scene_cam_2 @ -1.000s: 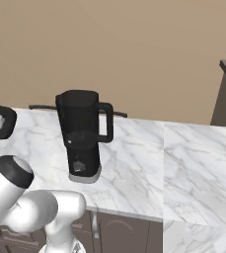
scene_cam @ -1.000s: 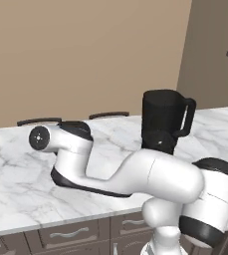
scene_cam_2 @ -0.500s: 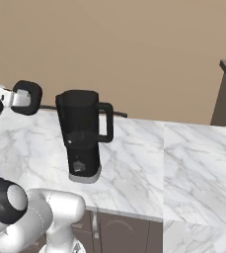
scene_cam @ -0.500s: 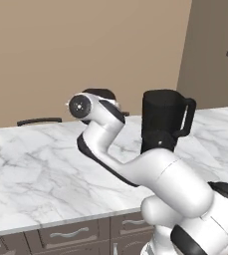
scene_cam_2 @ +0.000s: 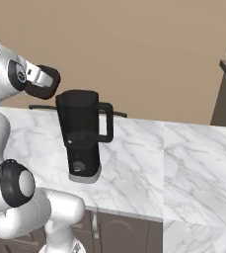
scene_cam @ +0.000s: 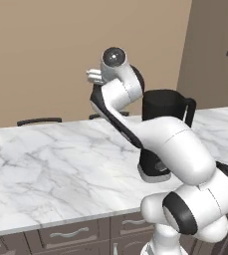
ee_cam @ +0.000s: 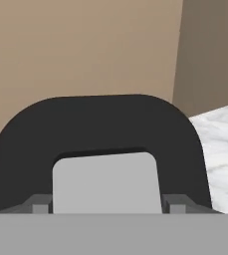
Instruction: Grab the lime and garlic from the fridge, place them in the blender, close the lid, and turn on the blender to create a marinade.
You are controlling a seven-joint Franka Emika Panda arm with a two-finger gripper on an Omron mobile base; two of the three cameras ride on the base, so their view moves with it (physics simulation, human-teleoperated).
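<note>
Gripper is clamped on the lid. In the hand view both finger tips sit against the lower edge of the black rounded-square plate, one on each side of its light grey cap. Jaws are spread wide, with the lid filling the gap between them.

Right base view:
- gripper is up in the air at about 10 o'clock from the blender
- the lid is a dark shape at the hand, above the jug mouth and to its side, not touching it
- jug top is uncovered, and the side handle points to 3 o'clock
- black-and-white base stands on the marble counter

Left base view:
- the hand is at about 10 o'clock from the blender, above jug-rim height
- the arm's elbow crosses in front of the jug's middle, with its base still in view below
- from this side I cannot tell how the lid sits in the jaws
- the counter has grey drawer fronts under its edge
- a thin dark bar lies along the back of the counter at 9 o'clock from the blender; cannot tell what it is

Tan wall is behind everything. A darker brown panel stands at 2 o'clock from the blender.
</note>
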